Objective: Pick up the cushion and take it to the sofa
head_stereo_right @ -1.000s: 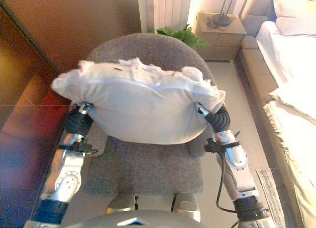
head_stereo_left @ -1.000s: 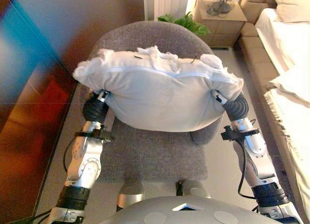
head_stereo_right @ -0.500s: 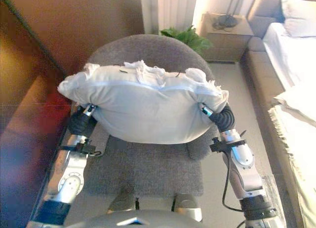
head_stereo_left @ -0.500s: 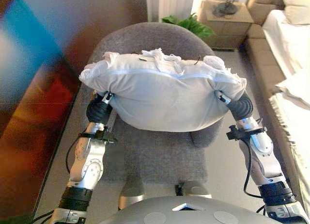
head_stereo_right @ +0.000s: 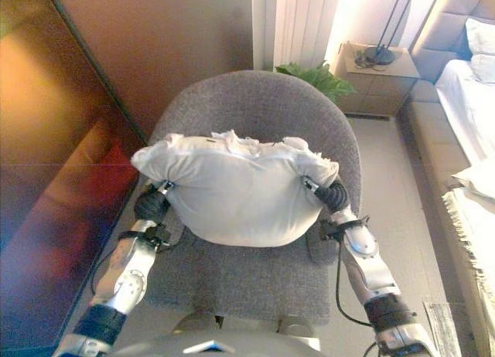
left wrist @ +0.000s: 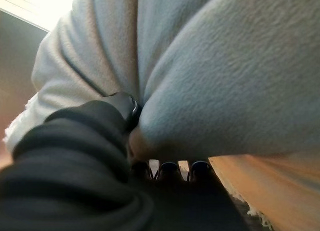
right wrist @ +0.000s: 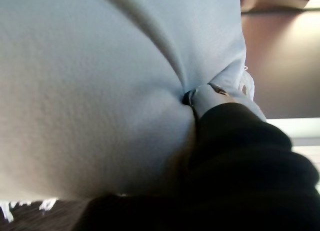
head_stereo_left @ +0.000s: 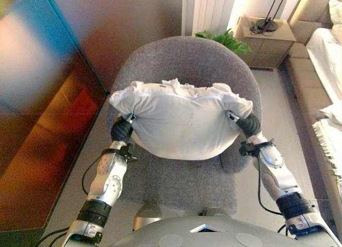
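Note:
A white cushion [head_stereo_left: 181, 124] hangs between my two hands above the seat of a grey armchair [head_stereo_left: 187, 60]. My left hand [head_stereo_left: 122, 130] grips its left end from below and my right hand [head_stereo_left: 247, 124] grips its right end. Only the dark wrist covers and the bases of the fingers show in the eye views, because the cushion hides the rest of the fingers. In the left wrist view the thumb [left wrist: 125, 103] digs into the cushion [left wrist: 225, 81] with the fingertips [left wrist: 167, 168] under it. In the right wrist view the right hand [right wrist: 235, 156] pinches a fold of the cushion [right wrist: 75, 91].
A dark glossy wall panel [head_stereo_left: 48, 97] runs along the left. A pale sofa or bed with white cloth [head_stereo_left: 328, 60] lies at the far right. A wooden side table with a lamp [head_stereo_left: 270, 38] and a green plant [head_stereo_left: 224, 39] stand behind the chair.
The view has shifted, so the chair sits more to the right. The cushion looks smaller and lower, farther from the camera and nearer the chair seat. Both hands keep their hold.

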